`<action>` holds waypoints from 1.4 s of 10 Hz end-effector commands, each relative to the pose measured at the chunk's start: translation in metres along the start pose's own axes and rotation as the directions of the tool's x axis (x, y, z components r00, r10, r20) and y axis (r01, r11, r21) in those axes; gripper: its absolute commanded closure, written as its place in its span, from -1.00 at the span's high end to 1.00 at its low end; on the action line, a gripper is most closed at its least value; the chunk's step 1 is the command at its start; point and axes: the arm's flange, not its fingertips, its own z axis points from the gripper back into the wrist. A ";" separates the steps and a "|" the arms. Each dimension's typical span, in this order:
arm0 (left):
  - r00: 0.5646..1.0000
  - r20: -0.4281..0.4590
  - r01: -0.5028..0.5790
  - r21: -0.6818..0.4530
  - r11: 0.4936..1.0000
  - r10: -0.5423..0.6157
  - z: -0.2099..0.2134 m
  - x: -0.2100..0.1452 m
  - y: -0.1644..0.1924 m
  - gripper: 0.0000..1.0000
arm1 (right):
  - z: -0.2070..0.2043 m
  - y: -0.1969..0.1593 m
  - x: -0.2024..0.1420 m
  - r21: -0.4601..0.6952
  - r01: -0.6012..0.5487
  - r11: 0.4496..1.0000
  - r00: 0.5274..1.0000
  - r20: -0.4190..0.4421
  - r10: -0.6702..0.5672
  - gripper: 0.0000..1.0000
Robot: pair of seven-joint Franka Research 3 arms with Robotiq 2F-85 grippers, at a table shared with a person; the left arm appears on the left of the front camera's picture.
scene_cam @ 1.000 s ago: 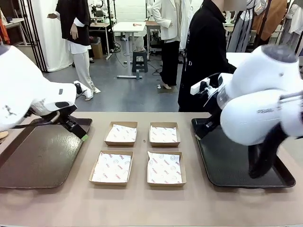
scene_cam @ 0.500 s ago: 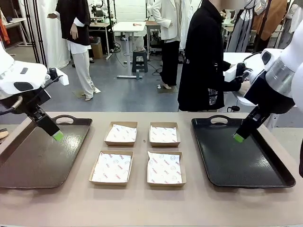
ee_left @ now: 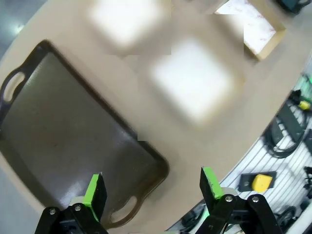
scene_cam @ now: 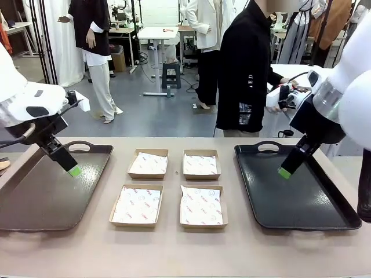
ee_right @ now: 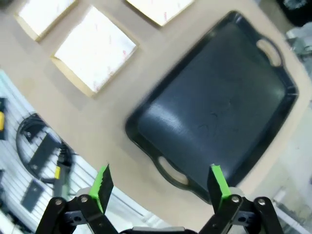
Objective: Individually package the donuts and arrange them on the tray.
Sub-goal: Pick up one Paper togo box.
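I cannot tell where the donuts are. The four boxes [scene_cam: 137, 225] in the middle of the counter [scene_cam: 174, 252] hold just their paper. The brown tray [scene_cam: 35, 217] at 9 o'clock from them and the black tray [scene_cam: 324, 223] at 3 o'clock have nothing on them. The left end effector [scene_cam: 73, 170] hangs over the far part of the brown tray, with the boxes at about 4 o'clock from it. The right end effector [scene_cam: 284, 172] hangs over the far part of the black tray, with the boxes at about 8 o'clock. Each arm is nearer the two boxes on its own side, so I think either could start once a donut comes. It may come from the person [scene_cam: 243, 75] standing at 12 o'clock past the counter. The front view gives one green pad on each arm, so the gap is hard to read there. The wrist views settle it. The left fingers [ee_left: 95, 187] are spread wide with nothing between them, and so are the right fingers [ee_right: 101, 183]. In the left wrist view two of the boxes are blurry white smudges.
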 end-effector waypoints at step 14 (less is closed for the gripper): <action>0.524 -0.101 -0.419 -0.895 0.152 0.846 -0.016 -0.142 0.173 1.00 | -0.040 -0.226 -0.188 0.888 0.397 0.231 0.630 -0.081 -0.772 1.00</action>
